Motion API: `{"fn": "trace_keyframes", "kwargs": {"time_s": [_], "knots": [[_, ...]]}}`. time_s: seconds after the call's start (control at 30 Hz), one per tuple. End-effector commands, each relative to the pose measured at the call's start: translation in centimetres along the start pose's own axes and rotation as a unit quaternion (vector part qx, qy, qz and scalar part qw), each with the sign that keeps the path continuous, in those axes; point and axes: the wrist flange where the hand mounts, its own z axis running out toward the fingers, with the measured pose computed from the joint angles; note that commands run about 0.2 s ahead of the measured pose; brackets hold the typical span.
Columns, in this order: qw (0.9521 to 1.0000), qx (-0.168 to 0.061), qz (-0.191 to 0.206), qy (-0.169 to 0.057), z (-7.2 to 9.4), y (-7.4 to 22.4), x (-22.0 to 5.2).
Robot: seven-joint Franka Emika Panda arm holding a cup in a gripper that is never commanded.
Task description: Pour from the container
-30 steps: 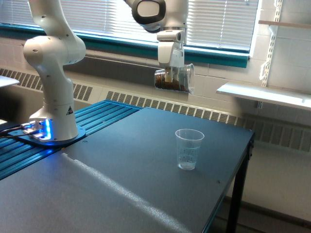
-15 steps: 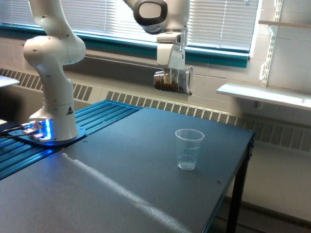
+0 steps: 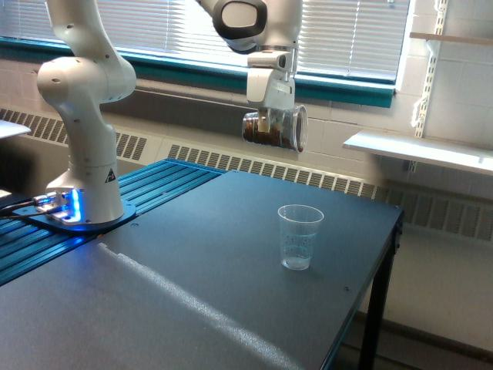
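My end effector [image 3: 269,117] is clamped on the container [image 3: 275,129], which I hold high above the counter [image 3: 192,262], well apart from anything on it. I have it tipped onto its side, mouth toward the exterior view's right, so the brown granules [image 3: 262,136] lie along the lower wall, ready to slide out. None appear to have left the rim. The ribbed cup [image 3: 299,237] stands upright and seemingly empty on the counter, below and slightly to the right of the container's mouth; I judge it the receiver, placed where a falling stream would land. A steeper tilt would probably be needed to start the flow.
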Motion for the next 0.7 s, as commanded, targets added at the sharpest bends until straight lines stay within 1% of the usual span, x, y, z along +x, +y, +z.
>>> {"fn": "trace_keyframes", "kwargs": {"time_s": [0.03, 0.7], "knots": [[0.9999, -0.007, 0.013, 0.002, -0.2, -0.35, 0.19], [0.9989, -0.026, 0.038, -0.005, 0.31, -0.76, -0.24]]}}
